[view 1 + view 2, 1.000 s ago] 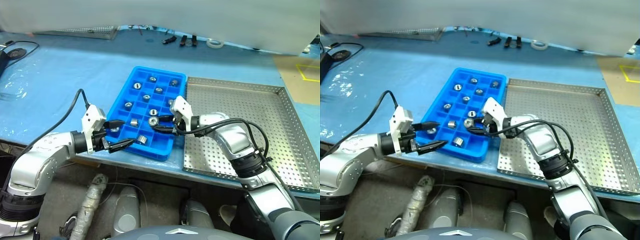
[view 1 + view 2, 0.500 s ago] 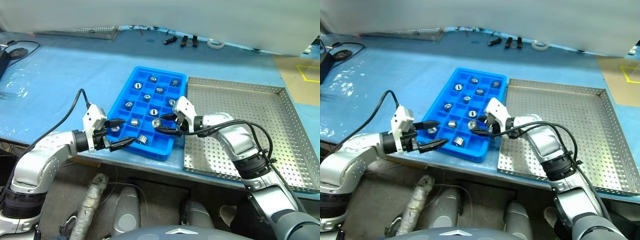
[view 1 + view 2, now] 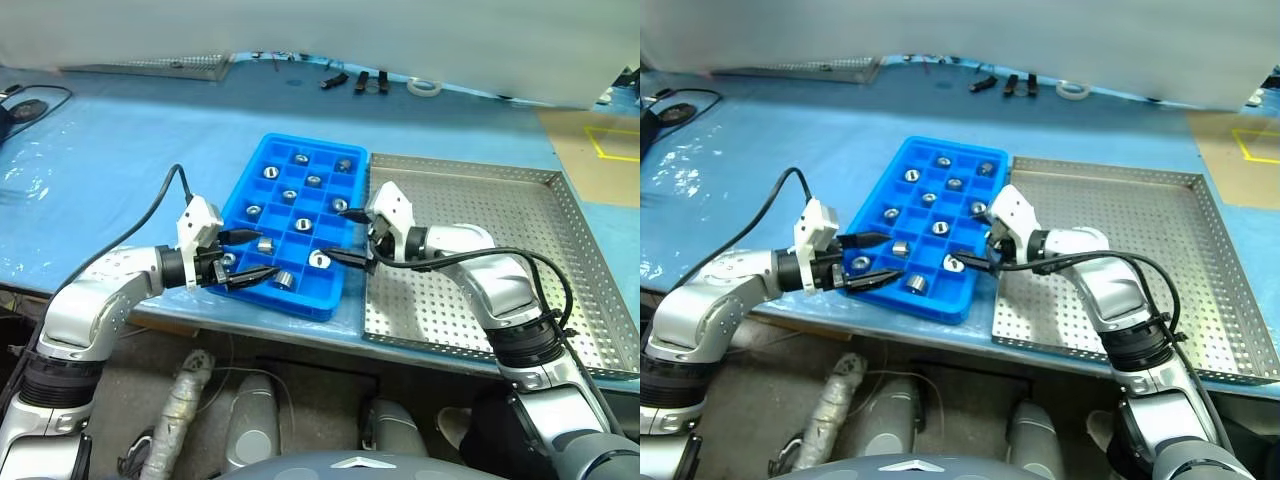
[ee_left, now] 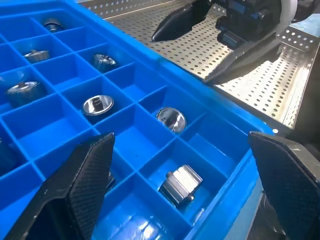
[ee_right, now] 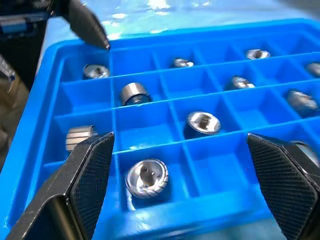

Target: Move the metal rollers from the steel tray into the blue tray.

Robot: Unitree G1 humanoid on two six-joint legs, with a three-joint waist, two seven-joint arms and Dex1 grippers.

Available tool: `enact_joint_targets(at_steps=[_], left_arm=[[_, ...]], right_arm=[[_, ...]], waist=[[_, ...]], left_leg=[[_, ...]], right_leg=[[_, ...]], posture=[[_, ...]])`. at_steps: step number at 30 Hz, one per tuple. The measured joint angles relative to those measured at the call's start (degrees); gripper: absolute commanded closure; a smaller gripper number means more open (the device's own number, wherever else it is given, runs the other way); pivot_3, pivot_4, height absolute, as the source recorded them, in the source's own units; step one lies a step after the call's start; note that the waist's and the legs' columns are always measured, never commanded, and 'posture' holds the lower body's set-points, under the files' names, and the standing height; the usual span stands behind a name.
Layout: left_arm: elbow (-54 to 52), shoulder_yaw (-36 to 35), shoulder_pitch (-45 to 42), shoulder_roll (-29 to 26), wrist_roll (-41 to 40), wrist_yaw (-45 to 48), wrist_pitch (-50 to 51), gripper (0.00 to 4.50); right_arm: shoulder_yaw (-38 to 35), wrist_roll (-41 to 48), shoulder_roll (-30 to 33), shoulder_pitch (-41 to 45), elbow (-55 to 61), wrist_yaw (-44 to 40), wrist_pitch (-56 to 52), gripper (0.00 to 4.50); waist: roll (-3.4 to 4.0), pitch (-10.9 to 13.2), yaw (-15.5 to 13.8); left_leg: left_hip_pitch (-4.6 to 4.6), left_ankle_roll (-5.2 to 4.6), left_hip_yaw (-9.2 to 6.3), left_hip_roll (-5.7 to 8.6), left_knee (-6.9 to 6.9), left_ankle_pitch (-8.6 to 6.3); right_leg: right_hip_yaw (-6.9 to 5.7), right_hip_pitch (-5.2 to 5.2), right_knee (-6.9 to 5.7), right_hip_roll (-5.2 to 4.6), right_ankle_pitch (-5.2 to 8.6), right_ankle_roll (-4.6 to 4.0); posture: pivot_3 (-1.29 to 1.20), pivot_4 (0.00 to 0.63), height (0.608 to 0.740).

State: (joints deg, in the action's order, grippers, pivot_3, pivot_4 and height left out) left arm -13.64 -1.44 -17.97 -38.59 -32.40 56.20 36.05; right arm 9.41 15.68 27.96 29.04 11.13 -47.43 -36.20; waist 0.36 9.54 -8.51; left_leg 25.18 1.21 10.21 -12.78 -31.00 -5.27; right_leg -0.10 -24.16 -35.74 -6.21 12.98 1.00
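Right now the worktop (image 3: 120,150), covered in blue sheeting, is carrying the two containers side by side: the steel tray (image 3: 560,250) on the robot's right and the blue tray (image 3: 250,195) touching its left rim. Judging by how things are lying, the task is sitting near its end: the perforated floor of the steel tray is showing no rollers at all, so the job looks done or close to it, and the next move would call for drawing both arms clear and checking the part of the tray hidden by the right arm.

The blue tray is holding the metal rollers (image 3: 303,223), one to a compartment, spread from the far row down to the near edge, with several compartments standing bare. One roller (image 5: 146,177) is resting in a near-edge cell just below the right end effector (image 3: 352,252), which is hanging spread wide and gripping nothing over the tray's right border. The left end effector (image 3: 243,256) is hovering at the tray's near left corner, fingers parted and empty too.
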Motion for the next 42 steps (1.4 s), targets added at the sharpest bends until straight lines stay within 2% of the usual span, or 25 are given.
enact_joint_targets(at_steps=[8, 18, 23, 29, 42], left_arm=[[11.8, 6.4, -10.9, 6.2, 4.1, 2.8, -4.8, 0.00], [30.6, 12.5, -23.3, 16.9, 10.8, 8.1, -13.7, 0.00], [38.1, 13.6, -25.7, 20.4, 13.5, 10.3, -17.7, 0.00], [39.7, 13.8, -25.8, 20.4, 14.6, 12.0, -18.8, 0.00], [34.4, 11.6, -24.4, 18.6, 14.4, 10.9, -16.7, 0.00]], right_arm=[[-13.4, 2.6, 7.1, -8.2, 5.6, 3.9, -2.1, 0.04], [-26.8, 4.5, 6.9, -25.0, 13.8, 12.6, -3.9, 0.04], [-27.6, 4.7, 3.4, -29.1, 15.9, 16.6, -3.8, 0.04], [-27.2, 4.8, 3.4, -28.7, 16.6, 17.8, -3.7, 0.04], [-26.0, 5.5, 4.0, -24.3, 14.0, 17.0, -3.7, 0.04]], waist=[[-0.02, 0.0, 0.4], [-0.01, 0.0, 4.6], [0.00, 0.0, 6.3], [0.00, 0.0, 6.2], [0.00, 0.0, 5.8]], left_leg=[[-0.03, -0.02, 0.04, 0.07, -0.13, -0.01], [-0.07, -0.16, 0.15, 0.07, -0.19, -0.08], [-0.09, -0.24, 0.22, 0.08, -0.22, -0.13], [-0.09, -0.27, 0.24, 0.08, -0.23, -0.15], [-0.07, -0.33, 0.25, 0.08, -0.23, -0.18]], right_leg=[[0.03, 0.13, 0.03, 0.00, -0.02, 0.02], [0.12, 0.12, 0.09, 0.00, -0.02, 0.02], [0.13, 0.13, 0.11, -0.01, -0.02, 0.02], [0.13, 0.14, 0.13, -0.02, -0.02, 0.02], [0.12, 0.18, 0.19, -0.04, -0.02, 0.00]], posture=[[-0.13, 0.150, 0.740], [-0.28, 0.150, 0.740], [-0.30, 0.150, 0.740], [-0.28, 0.150, 0.740], [-0.24, 0.150, 0.740]])
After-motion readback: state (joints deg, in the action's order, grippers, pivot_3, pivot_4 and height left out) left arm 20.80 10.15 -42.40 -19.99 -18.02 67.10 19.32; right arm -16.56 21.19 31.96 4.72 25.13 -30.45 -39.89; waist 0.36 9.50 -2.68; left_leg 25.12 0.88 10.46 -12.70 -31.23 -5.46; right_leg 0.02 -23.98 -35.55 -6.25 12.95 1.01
